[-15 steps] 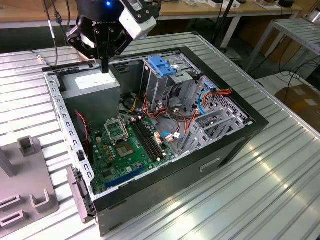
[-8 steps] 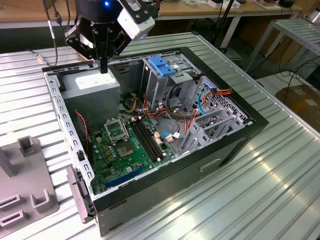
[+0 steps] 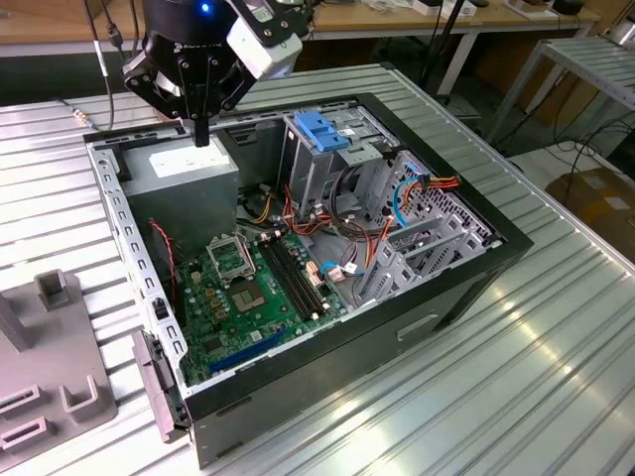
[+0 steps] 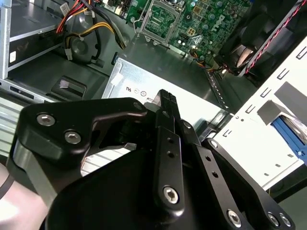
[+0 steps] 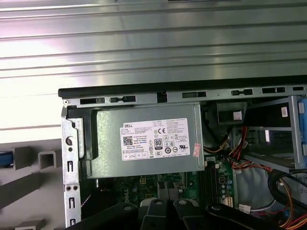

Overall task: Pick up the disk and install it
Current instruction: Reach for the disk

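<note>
Gripper: my gripper point(image 3: 201, 134) point(image 4: 167, 98) hung over the power supply point(image 3: 193, 177) point(image 5: 144, 143), with its tips by the white sticker. I could not tell whether they touched it.
Jaws: they were pressed together, with nothing between them.
Disk: of the disk point(image 4: 289, 135) I saw only a blue edge in the second wrist view. It lay in the grey holder point(image 4: 249, 143) point(image 3: 50, 382) on the table point(image 3: 556, 377), outside the computer case point(image 3: 446, 293) and well apart from me.
Drive cage: the drive cage point(image 3: 319, 131) stood upright inside the case, to the exterior view's right of the power supply.
</note>
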Action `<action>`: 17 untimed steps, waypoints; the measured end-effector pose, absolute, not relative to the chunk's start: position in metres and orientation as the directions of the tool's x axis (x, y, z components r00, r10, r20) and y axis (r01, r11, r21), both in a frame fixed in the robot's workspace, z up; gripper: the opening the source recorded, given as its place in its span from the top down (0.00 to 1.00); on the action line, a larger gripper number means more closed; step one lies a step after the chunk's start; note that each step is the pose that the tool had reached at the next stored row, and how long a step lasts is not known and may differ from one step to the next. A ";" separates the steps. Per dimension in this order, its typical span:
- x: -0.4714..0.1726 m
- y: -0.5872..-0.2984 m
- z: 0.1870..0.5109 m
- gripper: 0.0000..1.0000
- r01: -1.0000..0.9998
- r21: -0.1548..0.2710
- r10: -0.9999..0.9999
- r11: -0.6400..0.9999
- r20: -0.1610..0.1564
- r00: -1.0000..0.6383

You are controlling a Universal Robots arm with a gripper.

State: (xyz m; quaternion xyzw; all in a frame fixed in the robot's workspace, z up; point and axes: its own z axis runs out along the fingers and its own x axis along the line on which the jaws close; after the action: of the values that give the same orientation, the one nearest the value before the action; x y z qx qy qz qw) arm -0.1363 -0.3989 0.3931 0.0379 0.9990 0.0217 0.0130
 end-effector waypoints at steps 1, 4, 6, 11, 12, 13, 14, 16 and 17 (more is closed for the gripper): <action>-0.137 -0.399 0.393 0.90 0.075 0.044 0.076 0.996 -0.024 -0.997; -0.138 -0.399 0.393 0.90 0.075 0.044 0.076 0.996 -0.024 -0.997; -0.139 -0.399 0.393 0.90 0.075 0.044 0.076 0.996 -0.024 -0.997; -0.142 -0.399 0.393 0.90 0.075 0.044 0.076 0.996 -0.024 -0.997; -0.142 -0.399 0.393 0.90 0.075 0.044 0.076 0.996 -0.024 -0.997; -0.142 -0.399 0.393 0.90 0.075 0.044 0.076 0.996 -0.024 -0.997; -0.143 -0.399 0.393 0.90 0.075 0.044 0.076 0.996 -0.024 -0.997; -0.143 -0.399 0.393 0.90 0.075 0.044 0.076 0.996 -0.024 -0.997; -0.144 -0.399 0.393 0.90 0.075 0.044 0.076 0.996 -0.024 -0.997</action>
State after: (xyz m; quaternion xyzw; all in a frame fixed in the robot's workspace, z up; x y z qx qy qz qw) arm -0.1436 -0.3989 0.3926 0.0379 0.9990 0.0217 0.0126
